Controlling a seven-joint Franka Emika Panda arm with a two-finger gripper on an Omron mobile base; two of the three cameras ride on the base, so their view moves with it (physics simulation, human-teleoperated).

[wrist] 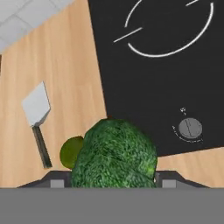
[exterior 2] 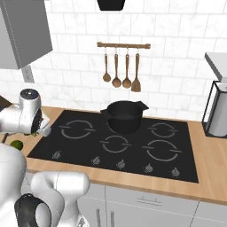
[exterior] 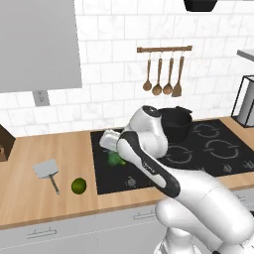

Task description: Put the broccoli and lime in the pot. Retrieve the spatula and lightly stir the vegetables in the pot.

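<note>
Jaws: the gripper (wrist: 113, 177) pinches the broccoli (wrist: 114, 154) above the hob's edge.
Lime (exterior: 79, 185): on the bench, beside the spatula (exterior: 46, 170).
Pot (exterior 2: 123, 116): on a back burner.

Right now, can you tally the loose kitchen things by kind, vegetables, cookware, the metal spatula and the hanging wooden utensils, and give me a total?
Vegetables: 2, the broccoli between the pincer's tips and the lime on the counter
Pots: 1, the black pot on the cooktop
Metal spatulas: 1, the spatula on the counter
Hanging wooden utensils: 4
Total: 8
</note>
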